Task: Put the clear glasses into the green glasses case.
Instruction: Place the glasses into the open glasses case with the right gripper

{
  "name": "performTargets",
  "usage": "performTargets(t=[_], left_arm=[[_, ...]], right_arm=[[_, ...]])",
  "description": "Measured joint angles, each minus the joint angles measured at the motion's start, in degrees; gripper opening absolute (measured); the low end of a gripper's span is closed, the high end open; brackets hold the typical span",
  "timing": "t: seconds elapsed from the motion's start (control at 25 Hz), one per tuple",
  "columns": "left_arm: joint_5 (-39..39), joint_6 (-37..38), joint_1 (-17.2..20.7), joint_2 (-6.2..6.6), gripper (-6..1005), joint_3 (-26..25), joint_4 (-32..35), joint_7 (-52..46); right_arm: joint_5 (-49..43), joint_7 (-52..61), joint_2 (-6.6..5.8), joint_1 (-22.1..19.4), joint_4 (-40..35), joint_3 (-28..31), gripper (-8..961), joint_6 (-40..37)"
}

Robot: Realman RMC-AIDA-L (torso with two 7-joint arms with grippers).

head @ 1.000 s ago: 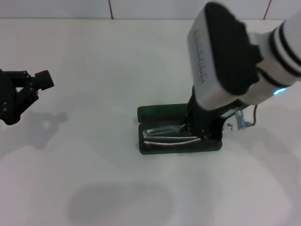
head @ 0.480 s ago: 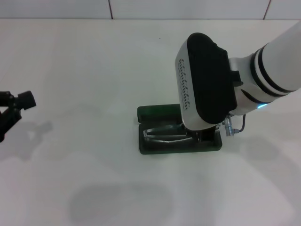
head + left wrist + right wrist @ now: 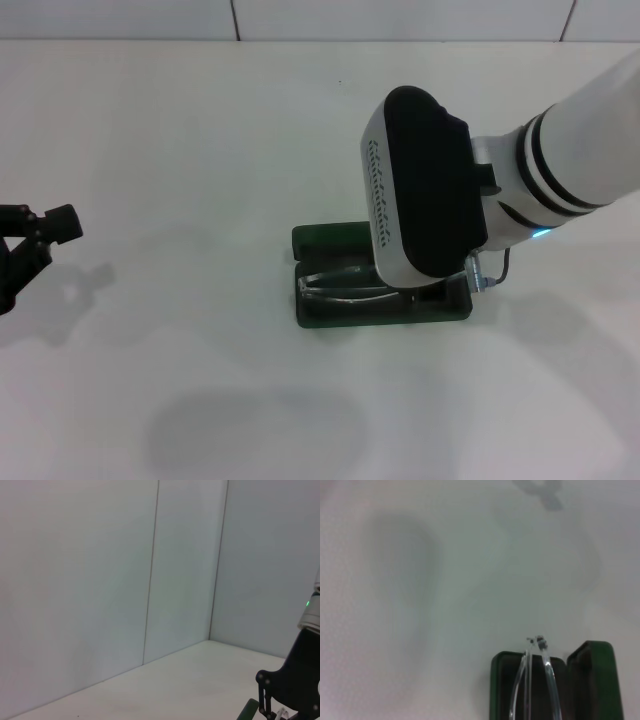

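Note:
The green glasses case (image 3: 335, 240) lies open in the middle of the table, lid flat behind the base. My right gripper holds the clear glasses (image 3: 340, 288) just above the base, their thin arms stretching toward the case's left end. In the right wrist view the clear glasses (image 3: 549, 672) run above the dark lining of the green glasses case (image 3: 601, 680). My right arm's wrist housing (image 3: 425, 195) hangs over the case's right half and hides the gripper below it. The left wrist view catches black linkage of the right gripper (image 3: 285, 692) beside the case's edge (image 3: 248, 711). My left gripper (image 3: 35, 245) hovers nearly closed at the far left.
The white table (image 3: 200, 130) runs back to a tiled wall (image 3: 300, 18). The left wrist view mostly faces plain grey wall panels (image 3: 100, 580). A soft shadow lies on the table in front of the case (image 3: 250, 430).
My right arm has swung left and now covers more of the case's right half. My left gripper has drawn back toward the left edge.

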Motion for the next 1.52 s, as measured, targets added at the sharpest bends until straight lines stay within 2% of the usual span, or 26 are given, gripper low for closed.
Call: performTargets(t=[0.44, 0.64, 1.52], left_arm=[[0.0, 0.2, -0.3, -0.85, 52, 0.2, -0.5, 1.4], [0.0, 0.2, -0.9, -0.87, 53, 0.2, -0.5, 0.9], [0.5, 0.4, -1.6, -0.92, 59, 0.5, -0.7, -0.1]], right_arm=[[-2.2, 1.3, 0.0, -0.4, 2.7, -2.6, 69, 4.1], [-3.3, 2.0, 0.0, -0.5, 3.7, -5.1, 69, 6.8], [-5.8, 8.4, 0.0, 0.4, 3.8, -8.3, 70, 9.5]])
